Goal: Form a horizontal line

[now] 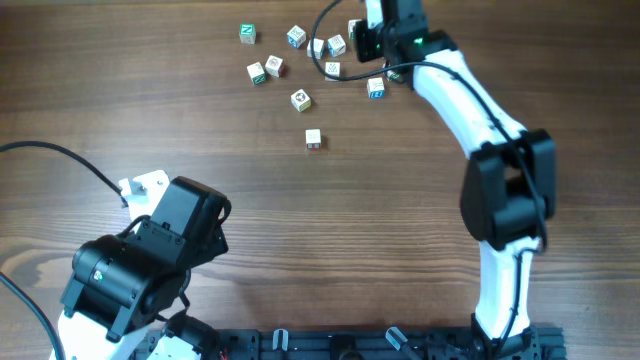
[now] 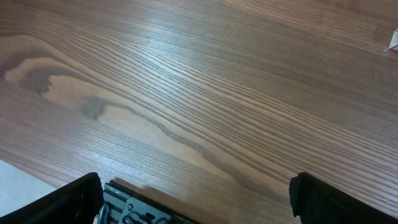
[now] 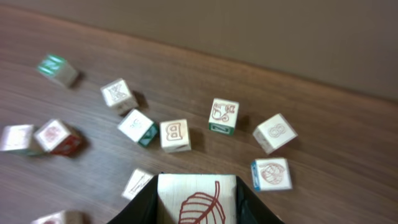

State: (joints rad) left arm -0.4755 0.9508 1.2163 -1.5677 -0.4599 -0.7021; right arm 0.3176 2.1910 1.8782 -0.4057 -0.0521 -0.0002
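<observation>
My right gripper (image 3: 196, 208) is shut on a white cube with a red leaf mark (image 3: 196, 196), held above the table's far side. In the overhead view the right gripper (image 1: 363, 40) is among several loose white cubes with coloured marks, such as one with blue edges (image 1: 376, 88) and a lone one (image 1: 313, 139) nearer the middle. Below the jaws lie a "B" cube (image 3: 175, 135) and a blue-edged leaf cube (image 3: 272, 173). No straight row of touching cubes shows. My left gripper (image 2: 196, 198) is open and empty, high over bare wood.
The left arm (image 1: 150, 260) is folded at the near left corner, with a cable trailing to the left. The right arm (image 1: 505, 190) stretches along the right side. A black rail (image 1: 380, 342) runs along the near edge. A cube corner (image 2: 393, 42) shows at the left wrist view's edge.
</observation>
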